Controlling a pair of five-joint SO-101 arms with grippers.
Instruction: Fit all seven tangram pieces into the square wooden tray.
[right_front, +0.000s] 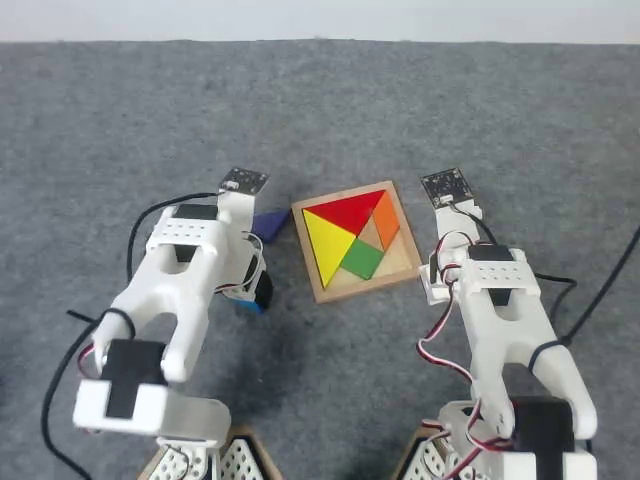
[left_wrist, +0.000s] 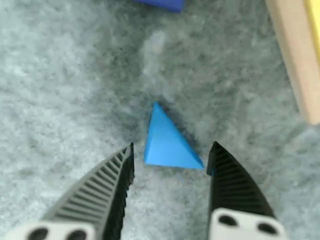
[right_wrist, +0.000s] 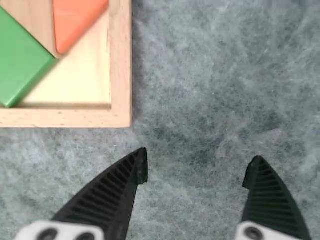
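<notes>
Grey felt tabletop (right_front: 320, 110): left gripper (left_wrist: 173, 147), fingers wide, straddles small blue triangular piece (left_wrist: 167, 142), apex seemingly away; square wooden tray (right_front: 307, 255) rightward.

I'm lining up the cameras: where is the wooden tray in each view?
High view: wooden tray in the middle, between the two arms.
Left wrist view: its rim at the picture's edge, past the blue triangle.
Right wrist view: its corner just ahead of the left finger.
Shared landmark: the grey mat.
</notes>
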